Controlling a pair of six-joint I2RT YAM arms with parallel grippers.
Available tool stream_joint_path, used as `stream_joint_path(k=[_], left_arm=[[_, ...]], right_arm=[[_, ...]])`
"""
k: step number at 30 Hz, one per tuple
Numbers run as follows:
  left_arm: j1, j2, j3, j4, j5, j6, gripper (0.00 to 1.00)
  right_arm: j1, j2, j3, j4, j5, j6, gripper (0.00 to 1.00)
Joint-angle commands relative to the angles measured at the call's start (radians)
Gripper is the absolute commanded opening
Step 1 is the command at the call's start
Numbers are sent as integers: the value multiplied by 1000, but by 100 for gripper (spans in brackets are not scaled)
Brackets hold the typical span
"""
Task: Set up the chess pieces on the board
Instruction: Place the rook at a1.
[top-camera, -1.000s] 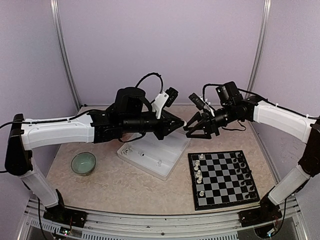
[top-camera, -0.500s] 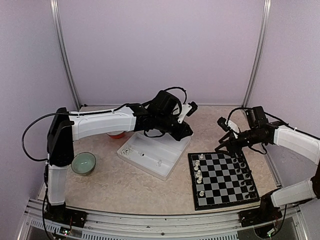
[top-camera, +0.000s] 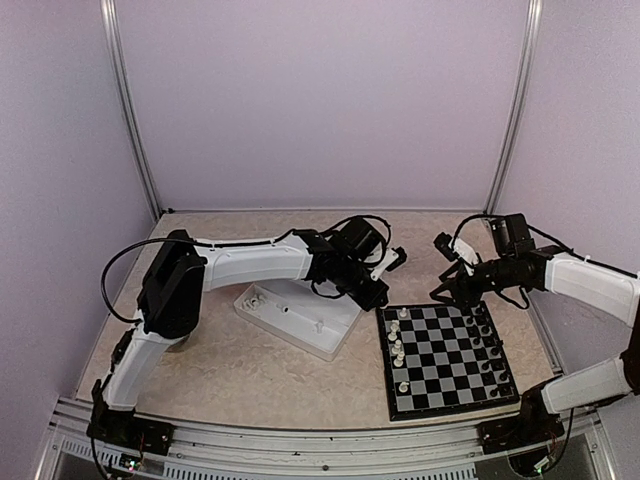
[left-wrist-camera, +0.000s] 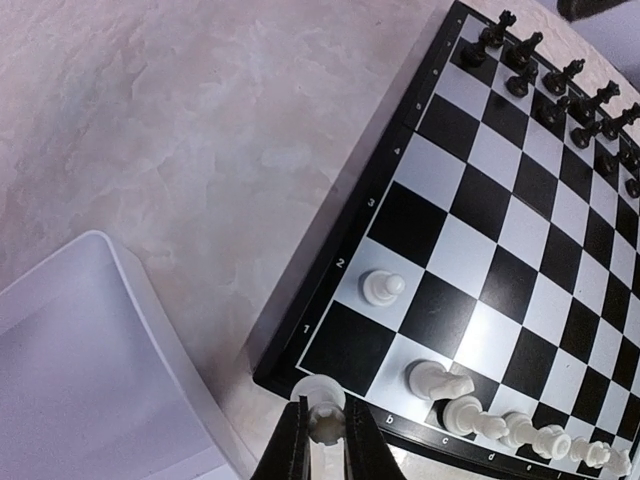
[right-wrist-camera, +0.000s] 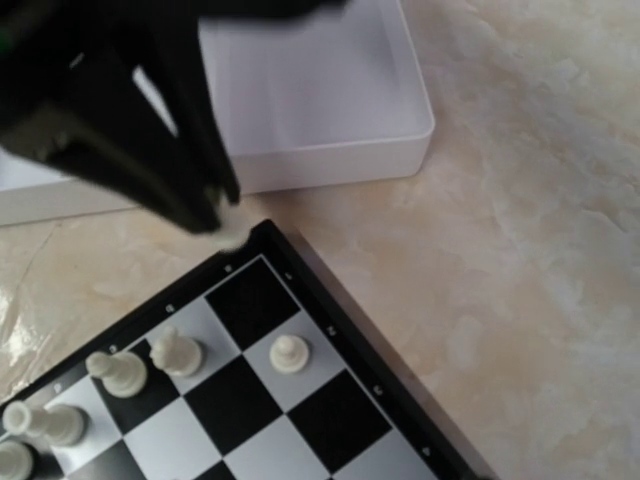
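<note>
The board (top-camera: 386, 372) lies at the front right, with white chess pieces (top-camera: 398, 342) along its left side and black chess pieces (top-camera: 485, 345) along its right. My left gripper (top-camera: 383, 297) is shut on a small white piece (left-wrist-camera: 326, 424), held just above the board's far-left corner (left-wrist-camera: 290, 372). A white pawn (left-wrist-camera: 382, 288) and a white knight (left-wrist-camera: 438, 380) stand on nearby squares. My right gripper (top-camera: 453, 291) hovers over the board's far edge and looks open. Its fingers do not show in the right wrist view, which shows the left gripper's fingers (right-wrist-camera: 190, 190) and the held piece (right-wrist-camera: 232, 238).
A white plastic tray (top-camera: 300, 322) sits just left of the board and close to the left gripper; it also shows in the left wrist view (left-wrist-camera: 90, 370) and the right wrist view (right-wrist-camera: 300, 90). Walls and metal posts enclose the table.
My left arm swung right and down from above the tray to the board's far-left corner. My right gripper dropped to the board's far edge and has since held still.
</note>
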Motion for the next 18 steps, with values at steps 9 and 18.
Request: stream_joint_path(k=[9,18], left_arm=[[-28,87,78,-23,21,14,12],[-29,108,91,-20,22,12,14]], right_arm=[[-10,7,-1,18,-1,-2,60],[-10,10,-2,17,-9,-4,60]])
